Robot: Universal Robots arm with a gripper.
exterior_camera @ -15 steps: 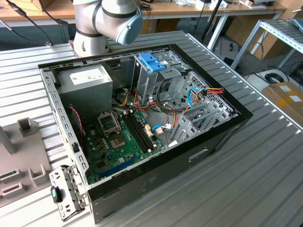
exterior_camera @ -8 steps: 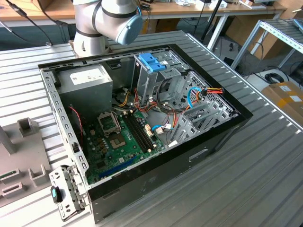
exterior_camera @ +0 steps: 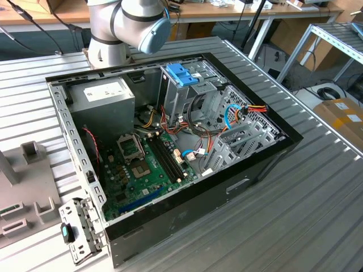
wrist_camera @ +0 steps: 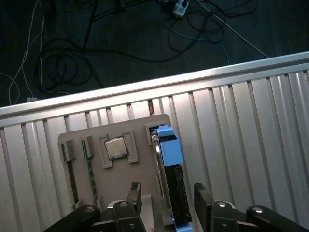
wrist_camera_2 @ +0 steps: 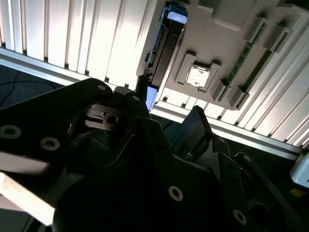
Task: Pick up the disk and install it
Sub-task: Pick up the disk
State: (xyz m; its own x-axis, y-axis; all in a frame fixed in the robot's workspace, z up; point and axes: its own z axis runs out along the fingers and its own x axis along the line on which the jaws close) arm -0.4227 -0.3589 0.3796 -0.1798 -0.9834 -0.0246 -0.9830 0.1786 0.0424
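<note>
two fingers of the gripper stand apart, flanking the disk on edge in its grey holder tray on the slatted table — pick-up step, nothing clamped yet. a clean grasp likely calls for squaring onto its flat faces — no tilt.

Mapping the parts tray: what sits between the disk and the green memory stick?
In the first wrist view, a processor chip sits between the disk and the green memory stick.

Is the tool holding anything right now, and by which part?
Nothing is held. The tool is open, its fingers straddling the disk, which stands on edge in the grey tray.
</note>
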